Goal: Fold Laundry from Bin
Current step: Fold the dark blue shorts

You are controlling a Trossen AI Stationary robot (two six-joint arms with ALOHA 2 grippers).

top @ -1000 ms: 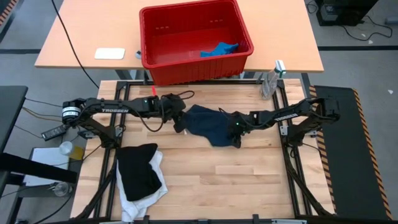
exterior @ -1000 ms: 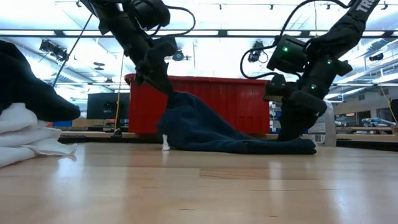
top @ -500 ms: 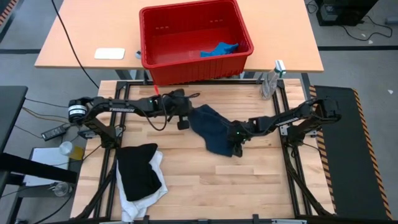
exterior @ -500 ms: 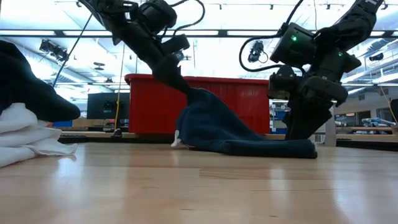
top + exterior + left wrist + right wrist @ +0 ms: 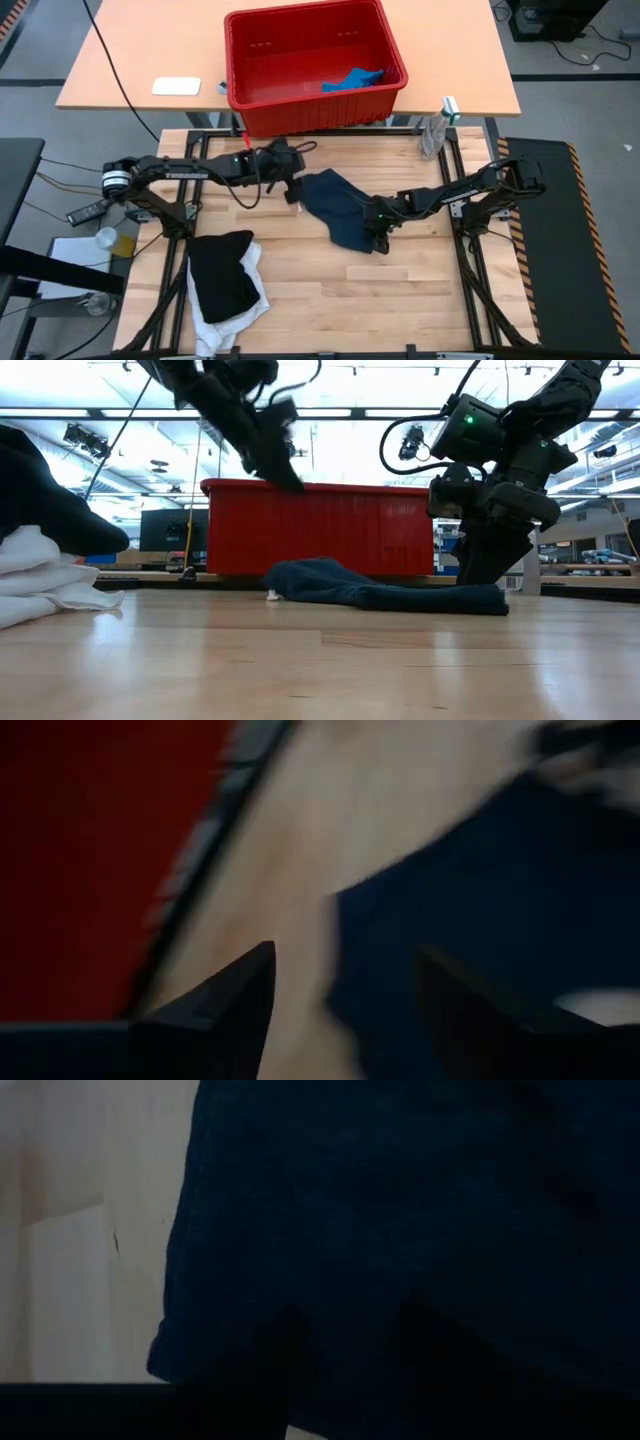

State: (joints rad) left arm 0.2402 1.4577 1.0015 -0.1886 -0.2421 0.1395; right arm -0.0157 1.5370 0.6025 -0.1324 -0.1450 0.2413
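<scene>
**Red bin holds one garment; three lie on the table**

Red bin (image 5: pixel 313 62) sits on the far table; you have one bright blue garment (image 5: pixel 353 79) in its right corner. Count four garments in all. Navy garment (image 5: pixel 340 205) lies flat mid-table, its white tag (image 5: pixel 271 596) at the end nearer the left arm. Black garment (image 5: pixel 222 274) rests on the white garment (image 5: pixel 230 318), front left. Your left gripper (image 5: pixel 291 190) hangs above the navy cloth's edge, fingers spread, holding nothing. Your right gripper (image 5: pixel 378 240) is down on the navy cloth's other end; its fingers are part open, not pinching the fabric.
</scene>
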